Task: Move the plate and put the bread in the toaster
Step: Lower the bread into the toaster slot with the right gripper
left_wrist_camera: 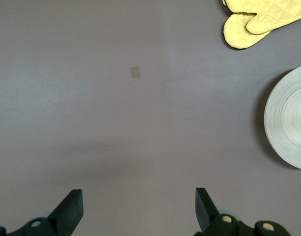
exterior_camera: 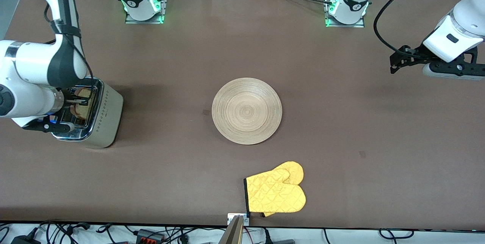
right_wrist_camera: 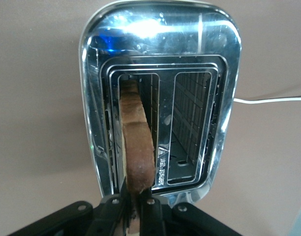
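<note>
Currently: right gripper (right_wrist_camera: 135, 209) over toaster (exterior_camera: 99, 121), fingers clamped on bread (right_wrist_camera: 135, 145), held edge-down to enter one slot. Left gripper (left_wrist_camera: 138, 209) parked over bare table (exterior_camera: 341, 122), fingers spread, waiting. Plate (exterior_camera: 246, 110) at table centre, clear of toaster. No legible writing.
</note>
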You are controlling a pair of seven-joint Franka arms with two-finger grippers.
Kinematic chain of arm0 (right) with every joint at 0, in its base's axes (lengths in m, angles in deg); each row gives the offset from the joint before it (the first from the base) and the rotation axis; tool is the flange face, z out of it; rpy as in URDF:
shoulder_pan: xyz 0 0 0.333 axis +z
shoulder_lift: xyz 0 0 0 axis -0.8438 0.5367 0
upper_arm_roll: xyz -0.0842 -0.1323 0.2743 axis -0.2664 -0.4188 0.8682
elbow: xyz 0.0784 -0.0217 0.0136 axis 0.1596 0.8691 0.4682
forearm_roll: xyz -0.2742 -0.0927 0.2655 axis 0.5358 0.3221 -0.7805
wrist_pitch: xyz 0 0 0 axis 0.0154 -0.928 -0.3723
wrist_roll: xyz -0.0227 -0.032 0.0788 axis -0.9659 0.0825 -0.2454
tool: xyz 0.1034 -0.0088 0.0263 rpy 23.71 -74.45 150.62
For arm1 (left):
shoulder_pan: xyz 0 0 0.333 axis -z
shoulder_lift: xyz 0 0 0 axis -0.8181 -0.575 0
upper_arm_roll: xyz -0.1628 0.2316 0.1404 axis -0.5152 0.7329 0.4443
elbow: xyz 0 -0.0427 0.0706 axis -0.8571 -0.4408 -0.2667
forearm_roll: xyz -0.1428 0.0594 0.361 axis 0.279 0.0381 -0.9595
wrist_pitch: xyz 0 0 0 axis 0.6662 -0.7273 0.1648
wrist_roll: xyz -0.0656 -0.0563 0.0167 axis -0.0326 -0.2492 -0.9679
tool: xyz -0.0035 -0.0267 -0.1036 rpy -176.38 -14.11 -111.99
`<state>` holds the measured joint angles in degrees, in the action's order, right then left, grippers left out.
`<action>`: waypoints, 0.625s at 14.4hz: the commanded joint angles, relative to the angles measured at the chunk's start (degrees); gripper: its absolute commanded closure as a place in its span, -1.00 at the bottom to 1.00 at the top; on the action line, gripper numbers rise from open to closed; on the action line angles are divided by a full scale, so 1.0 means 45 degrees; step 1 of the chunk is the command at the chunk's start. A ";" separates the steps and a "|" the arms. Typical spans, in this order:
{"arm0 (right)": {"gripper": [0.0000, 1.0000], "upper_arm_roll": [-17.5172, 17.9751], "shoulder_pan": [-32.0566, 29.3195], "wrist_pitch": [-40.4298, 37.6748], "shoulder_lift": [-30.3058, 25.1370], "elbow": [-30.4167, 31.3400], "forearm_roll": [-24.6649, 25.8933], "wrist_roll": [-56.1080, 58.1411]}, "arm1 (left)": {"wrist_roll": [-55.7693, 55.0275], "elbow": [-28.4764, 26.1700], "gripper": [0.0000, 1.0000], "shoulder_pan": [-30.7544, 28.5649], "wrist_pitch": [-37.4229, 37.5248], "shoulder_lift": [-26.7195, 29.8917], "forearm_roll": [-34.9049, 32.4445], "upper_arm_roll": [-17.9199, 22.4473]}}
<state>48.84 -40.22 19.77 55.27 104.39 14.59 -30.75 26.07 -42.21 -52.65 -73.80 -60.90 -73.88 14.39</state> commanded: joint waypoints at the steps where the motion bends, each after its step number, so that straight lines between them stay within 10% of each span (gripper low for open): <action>1: 1.00 0.0076 -0.0469 0.0024 0.0051 0.0081 -0.0646 0.0550 | 0.0105 0.0113 -1.00 -0.0031 0.0197 0.0118 0.0145 -0.0014; 4: 1.00 0.0076 -0.0919 -0.0034 0.0265 0.0082 -0.1017 0.1058 | 0.0085 0.0113 -1.00 -0.0031 0.0197 0.0118 0.0145 -0.0014; 6: -0.76 0.0076 -0.0939 -0.0034 0.0286 0.0081 -0.1115 0.0943 | 0.0085 0.0113 -1.00 -0.0031 0.0197 0.0118 0.0145 0.0006; 9: -1.00 0.0076 -0.1057 -0.0054 0.0150 -0.0249 -0.1643 0.1175 | 0.0105 0.0132 -1.00 -0.0031 0.0197 0.0118 0.0126 0.0006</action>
<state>48.82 -44.58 19.78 56.85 104.33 8.63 -26.92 26.07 -42.21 -52.65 -73.80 -60.90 -73.88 14.39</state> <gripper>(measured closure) 0.577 0.000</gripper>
